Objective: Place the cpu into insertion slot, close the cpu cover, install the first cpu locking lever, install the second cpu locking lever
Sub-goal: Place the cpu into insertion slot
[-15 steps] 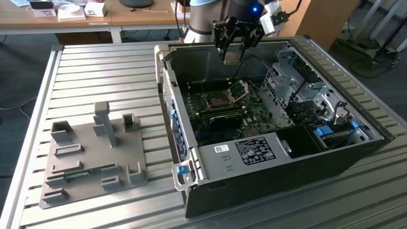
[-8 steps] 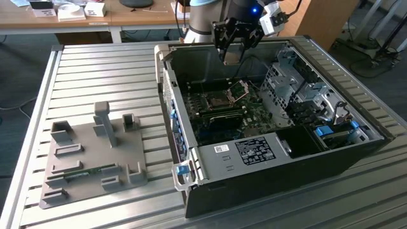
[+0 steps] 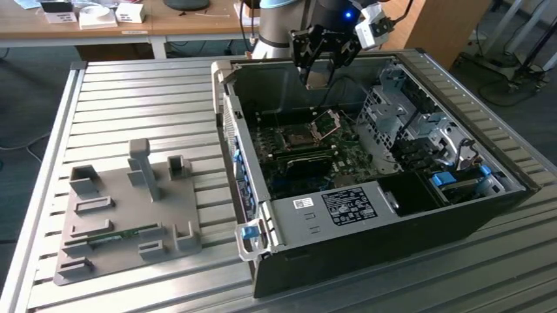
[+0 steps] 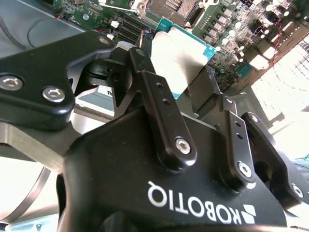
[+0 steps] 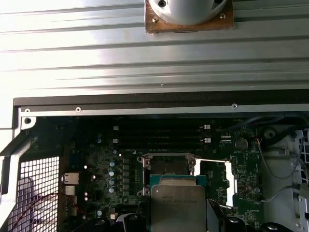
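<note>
My gripper [image 3: 317, 79] hangs inside the open computer case, above the motherboard [image 3: 304, 153], and is shut on the cpu [image 3: 319, 75]. In both wrist views the cpu [image 4: 181, 53] [image 5: 177, 205] is a flat square chip with a dull silvery top and a teal rim, clamped by its edges between the black fingers [image 4: 145, 72]. Below it lies the insertion slot [image 5: 169, 166] [image 3: 299, 138], uncovered. The cpu cover [image 3: 328, 120] stands tilted up beside the slot in the exterior view.
The case [image 3: 366, 215] lies open on a slatted metal table [image 3: 130, 98], with drive cages [image 3: 409, 124] at the exterior view's right. A grey fixture plate [image 3: 130, 215] holding a memory stick sits at the left. The arm's base [image 5: 189, 12] stands behind the case.
</note>
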Motion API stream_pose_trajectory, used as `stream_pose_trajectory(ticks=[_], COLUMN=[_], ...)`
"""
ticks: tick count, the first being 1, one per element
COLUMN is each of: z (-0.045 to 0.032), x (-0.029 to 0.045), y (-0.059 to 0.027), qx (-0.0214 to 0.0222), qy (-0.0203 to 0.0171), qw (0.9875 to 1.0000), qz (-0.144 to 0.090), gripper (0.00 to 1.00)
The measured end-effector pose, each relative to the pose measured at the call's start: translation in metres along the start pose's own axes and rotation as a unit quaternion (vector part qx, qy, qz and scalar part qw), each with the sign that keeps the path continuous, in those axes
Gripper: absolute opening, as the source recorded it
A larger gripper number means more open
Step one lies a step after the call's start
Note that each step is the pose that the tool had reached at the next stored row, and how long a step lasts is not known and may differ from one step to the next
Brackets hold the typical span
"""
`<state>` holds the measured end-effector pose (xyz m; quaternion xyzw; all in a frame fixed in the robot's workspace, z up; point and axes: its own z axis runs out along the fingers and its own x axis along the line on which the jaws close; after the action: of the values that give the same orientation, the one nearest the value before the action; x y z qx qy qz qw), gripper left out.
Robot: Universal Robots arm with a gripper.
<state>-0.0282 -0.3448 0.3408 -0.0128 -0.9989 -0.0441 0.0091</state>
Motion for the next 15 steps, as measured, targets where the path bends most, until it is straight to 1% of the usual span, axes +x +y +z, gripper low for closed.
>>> stream_pose_trajectory(ticks=[5, 11, 14, 15], z=[0.0019, 0.007, 0.0075, 0.0091], x=[0.0, -0.0001, -0.0001, -0.0002], y=[-0.0002, -0.0006, -0.0007, -0.0008], qx=[0.0, 0.0, 0.0001, 0.0], qy=[0.0, 0.0, 0.0001, 0.0], qw=[1.0, 1.0, 1.0, 1.0], qz=[0.0, 0.0, 0.0, 0.0], gripper=[0.54, 0.54, 0.54, 0.54])
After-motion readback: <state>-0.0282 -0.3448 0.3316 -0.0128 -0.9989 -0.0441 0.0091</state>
